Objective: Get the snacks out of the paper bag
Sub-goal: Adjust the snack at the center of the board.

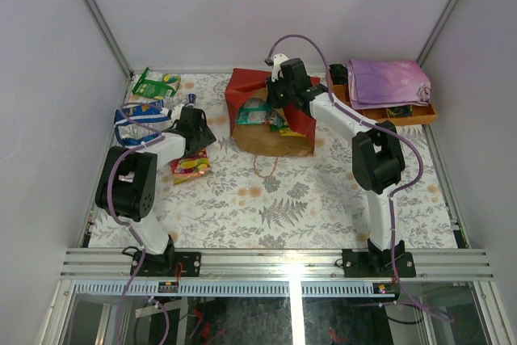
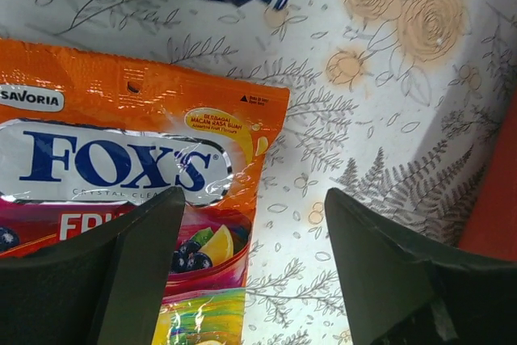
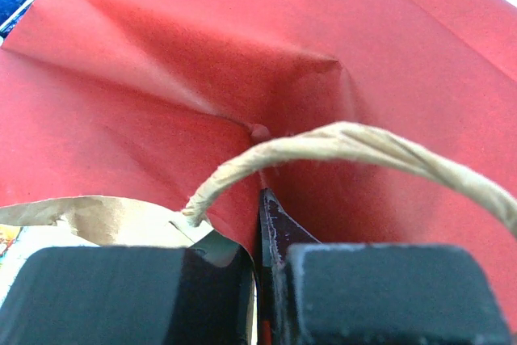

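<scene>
Top external view: flat table under a white cloth [image 1: 323,199] printed with grey ferns and orange blooms, boxed in by plain pale lilac walls [image 1: 242,6] and grey aluminium rails [image 1: 275,262]. Two arms bolted at the near edge, left arm [image 1: 129,183] and right arm [image 1: 376,159].

One large red paper carrier bag [image 1: 242,90] at the far middle of the cloth, brown kraft inside showing, one thin string handle [image 1: 265,169] trailing on the cloth in front. One brown wooden tray [image 1: 428,115] at the far right, carrying one folded purple cloth [image 1: 388,78]; small items in its compartments too small to name.

Out on the cloth, all at the left: one green glossy packet [image 1: 156,82] by the far corner, one orange Fox's candy packet [image 1: 190,167] nearer, blue-and-white packets [image 1: 137,115] between them, overlapping, number unclear. In the bag's mouth: one teal-green packet [image 1: 257,111], yellow and red scraps beneath it, not countable; anything deeper hidden.

Left wrist view: left gripper [image 2: 254,208] with jaws spread wide and empty, over the orange Fox's candy packet, itself cut off at the left edge. Contact with it impossible to judge.

Right wrist view: right gripper [image 3: 262,232] with jaws pressed together, pinching the red bag's rim, a second string handle looping just in front.
</scene>
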